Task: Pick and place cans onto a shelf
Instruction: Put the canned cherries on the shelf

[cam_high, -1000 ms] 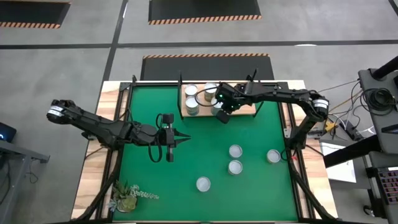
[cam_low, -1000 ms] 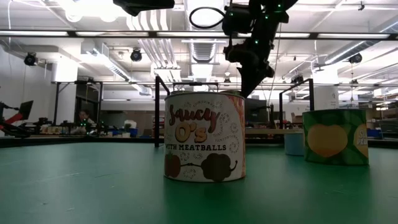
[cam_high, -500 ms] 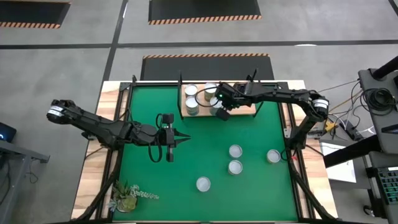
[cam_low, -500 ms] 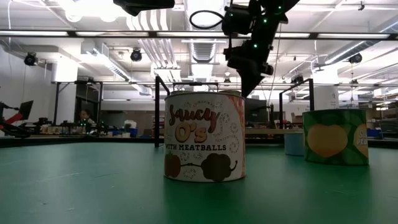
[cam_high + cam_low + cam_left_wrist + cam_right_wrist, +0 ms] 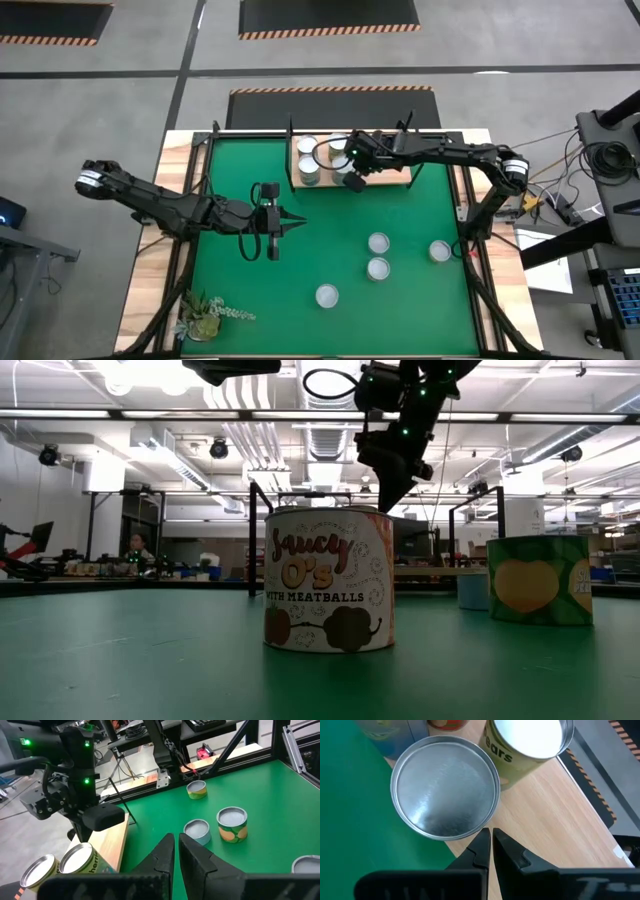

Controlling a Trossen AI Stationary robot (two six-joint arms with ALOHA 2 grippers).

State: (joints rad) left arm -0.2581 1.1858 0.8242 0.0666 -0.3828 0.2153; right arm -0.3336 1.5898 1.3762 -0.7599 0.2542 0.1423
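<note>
The shelf (image 5: pixel 385 176), a light wood board with thin black posts, stands at the table's far middle. Several cans stand on it (image 5: pixel 306 146). My right gripper (image 5: pixel 490 836) is shut and hovers over the board's near edge, beside a silver-topped can (image 5: pixel 445 795) and a green-labelled one (image 5: pixel 530 740). It also shows raised in the low view (image 5: pixel 386 500). Several more cans stand on the green mat (image 5: pixel 378 242), (image 5: pixel 327 295). My left gripper (image 5: pixel 298 224) is shut and empty, held over the mat left of centre.
A small plant sprig (image 5: pixel 205 315) lies at the near left corner. Close to the low camera stand a "Saucy O's" can (image 5: pixel 328 580) and a yellow-green can (image 5: pixel 538 578). The wooden table rim (image 5: pixel 180 210) and black frame bars run along the sides.
My right gripper has risen a little and drifted toward the table's far left over the shelf's near edge, staying shut. The cans stand as before.
</note>
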